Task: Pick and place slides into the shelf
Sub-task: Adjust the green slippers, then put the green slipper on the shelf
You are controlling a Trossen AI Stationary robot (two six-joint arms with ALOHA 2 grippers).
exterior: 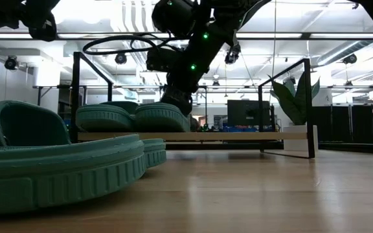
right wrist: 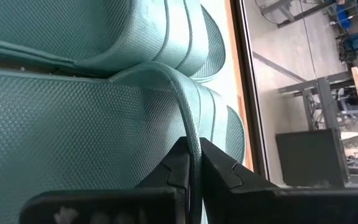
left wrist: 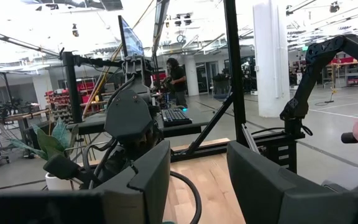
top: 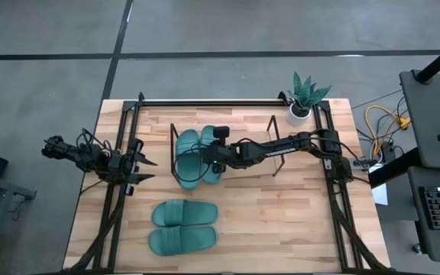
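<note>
Two teal slides lie side by side on the left end of the shelf [top: 274, 149], soles on its wood base [exterior: 238, 136]. My right gripper [top: 215, 158] reaches in from the table's right and is shut on the right-hand one [top: 208, 137], beside its neighbour [top: 188, 156]. In the low view this gripper [exterior: 177, 103] comes down onto that slide [exterior: 160, 118]. Two more slides [top: 183, 212] [top: 182, 239] lie flat on the table near its front edge. My left gripper [top: 145, 168] waits at the table's left edge, open and holding nothing; its fingers stand apart in the left wrist view [left wrist: 197, 180]. My right gripper pinches the thin raised edge of the slide's strap [right wrist: 190, 124] between its two fingers. The fingers come slanting down from the table's right. The slide rests with its sole on the shelf's base, close against the other slide [right wrist: 73, 31].
A potted plant [top: 305, 95] stands at the table's far right corner. Black frame rails [top: 220, 101] run along the far edge and both sides. The right part of the shelf [top: 243, 172] holds no slides. A person stands in the room beyond the table [left wrist: 178, 78].
</note>
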